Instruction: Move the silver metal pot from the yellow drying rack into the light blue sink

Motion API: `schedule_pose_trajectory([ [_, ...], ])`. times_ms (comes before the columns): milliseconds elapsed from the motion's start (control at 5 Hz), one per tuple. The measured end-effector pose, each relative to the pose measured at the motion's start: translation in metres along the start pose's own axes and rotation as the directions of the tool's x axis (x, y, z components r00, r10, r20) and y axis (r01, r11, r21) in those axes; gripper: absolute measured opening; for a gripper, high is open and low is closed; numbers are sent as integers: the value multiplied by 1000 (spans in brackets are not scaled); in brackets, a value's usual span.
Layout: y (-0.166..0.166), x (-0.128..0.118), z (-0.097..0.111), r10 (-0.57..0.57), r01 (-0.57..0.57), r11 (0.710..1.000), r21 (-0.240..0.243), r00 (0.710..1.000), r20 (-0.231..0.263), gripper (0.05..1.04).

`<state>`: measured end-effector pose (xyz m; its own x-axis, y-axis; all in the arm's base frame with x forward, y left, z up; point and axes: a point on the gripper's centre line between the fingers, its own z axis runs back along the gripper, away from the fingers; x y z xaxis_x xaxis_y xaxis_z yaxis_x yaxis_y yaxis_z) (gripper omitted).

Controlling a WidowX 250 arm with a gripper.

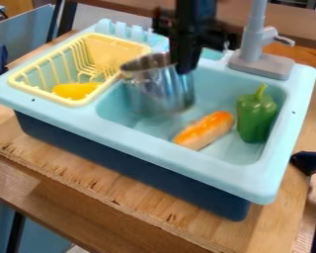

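From where I stand, the black two-finger gripper point(182, 70) hangs over the back of the toy sink point(144, 139), pointing down. It looks closed on the rim of a shiny metal pot point(157, 91), the thin wall pinched at the side away from the yellow rack. The pot is right under and beside the hand, a round, straight-sided vessel with smooth, reflective walls, tilted a little inside the basin.

Below the hand and toward me, on the basin floor, lies a stubby, rounded piece of toy food point(204, 131), glossy orange on top and paler tan along its side. Further out to the hand's right as I look, a green bell pepper point(256, 116) with a curved stem stands near the basin wall, its skin smooth and lobed. Above the pepper and right of the hand, a matte grey faucet point(255, 53) rises from a blocky base on the sink's rim.

Left of the hand, a pale yellow dish rack point(20, 79) with slim, rounded bars holds a smooth, bright yellow piece point(75, 91), its exact kind hard to tell. The sink has a light blue plastic top over a dark blue body and sits on a rough-edged plywood board point(88, 179) with visible grain.
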<state>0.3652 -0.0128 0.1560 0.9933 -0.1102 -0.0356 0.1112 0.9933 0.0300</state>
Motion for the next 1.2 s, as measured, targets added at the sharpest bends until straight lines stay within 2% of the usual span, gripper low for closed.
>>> schedule_pose_trajectory([
  [200, 0, 4, -10, -10, 10, 1000, 0, 999, -40, 51],
  [400, 2, 3, -12, -12, 13, 1000, 16, 998, -59, 66],
  [600, 4, 0, -11, -11, 13, 1000, 26, 997, -74, 204],
  [800, 5, -7, -11, -13, 15, 999, 32, 998, -61, 455],
  [1000, 8, -14, 1, 3, -3, 1000, 12, 1000, 5, 765],
  [1200, 7, -15, 4, 7, -7, 1000, 0, 999, 33, 998],
])
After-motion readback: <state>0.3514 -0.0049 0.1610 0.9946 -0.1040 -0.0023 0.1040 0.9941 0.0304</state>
